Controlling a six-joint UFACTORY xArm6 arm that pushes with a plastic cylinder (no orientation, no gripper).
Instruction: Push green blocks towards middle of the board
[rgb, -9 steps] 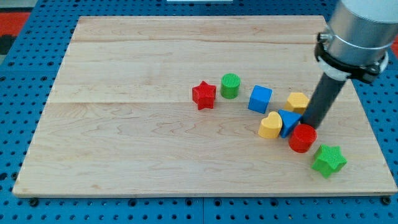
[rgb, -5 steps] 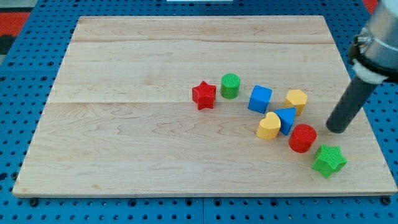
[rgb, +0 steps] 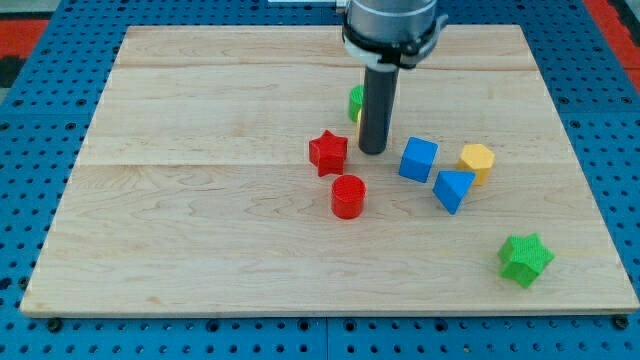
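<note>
A green star block (rgb: 525, 259) lies near the board's lower right corner. A green cylinder (rgb: 355, 100) shows only as a sliver at the left edge of my rod, above the board's middle. My tip (rgb: 373, 151) rests on the board just below that cylinder, right of a red star (rgb: 328, 152) and left of a blue cube (rgb: 418, 159). The green star is far from the tip, toward the view's lower right.
A red cylinder (rgb: 348, 196) stands below the red star. A blue triangular block (rgb: 454, 189) and a yellow hexagon block (rgb: 477, 160) lie right of the blue cube. The wooden board (rgb: 200, 200) sits on a blue pegboard.
The rod has moved from the right side to the board's middle. The red cylinder now stands below the red star. The green cylinder sits higher up. The yellow heart is mostly hidden behind the rod.
</note>
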